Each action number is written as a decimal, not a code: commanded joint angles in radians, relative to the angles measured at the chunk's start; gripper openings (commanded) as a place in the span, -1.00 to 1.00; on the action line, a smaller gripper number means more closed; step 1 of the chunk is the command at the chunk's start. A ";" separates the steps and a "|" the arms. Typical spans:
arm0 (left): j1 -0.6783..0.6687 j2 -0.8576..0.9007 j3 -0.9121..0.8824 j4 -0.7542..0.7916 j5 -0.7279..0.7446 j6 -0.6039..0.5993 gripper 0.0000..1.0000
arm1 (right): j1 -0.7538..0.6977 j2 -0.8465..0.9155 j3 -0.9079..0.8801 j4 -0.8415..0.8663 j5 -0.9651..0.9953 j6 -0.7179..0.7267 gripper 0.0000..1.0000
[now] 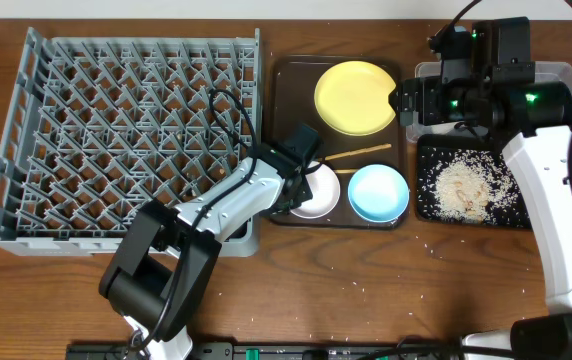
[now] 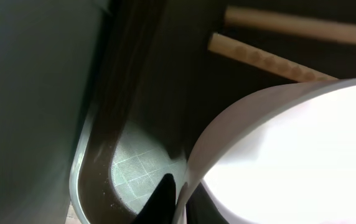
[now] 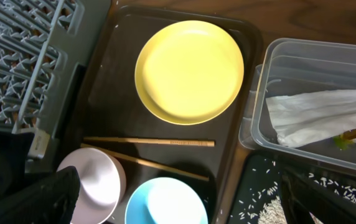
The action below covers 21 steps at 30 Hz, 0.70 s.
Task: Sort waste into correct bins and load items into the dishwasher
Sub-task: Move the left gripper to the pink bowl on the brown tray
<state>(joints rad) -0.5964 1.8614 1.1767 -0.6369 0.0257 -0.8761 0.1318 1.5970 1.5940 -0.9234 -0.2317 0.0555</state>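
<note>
Left gripper (image 1: 304, 176) near chopsticks (image 1: 358, 153), lengthwise left-right

Two arms, white shells on black joints.
The left arm (image 1: 228, 203) has glossy white covers, a black base and a looping black cable. The right arm (image 1: 551, 190) has a black head with green lights and thin black cables.

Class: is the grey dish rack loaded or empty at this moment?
Empty where visible: the grey dish rack shows only bare pegs; the yellow plate sits on the brown tray.
</note>
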 commanded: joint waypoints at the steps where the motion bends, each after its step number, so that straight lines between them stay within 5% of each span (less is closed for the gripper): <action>1: 0.005 -0.005 0.008 -0.006 0.028 0.037 -0.86 | 0.000 0.006 0.012 -0.002 -0.005 -0.001 0.98; 13: 0.006 -0.301 0.047 -0.022 -0.043 0.311 -0.85 | 0.000 0.006 0.012 -0.002 -0.005 -0.001 0.99; 21: 0.006 -0.457 0.047 -0.069 -0.203 0.363 -0.85 | 0.000 0.006 0.012 -0.002 -0.005 -0.001 0.98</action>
<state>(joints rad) -0.5961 1.4162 1.2057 -0.7006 -0.0967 -0.5667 0.1318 1.5970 1.5940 -0.9234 -0.2317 0.0555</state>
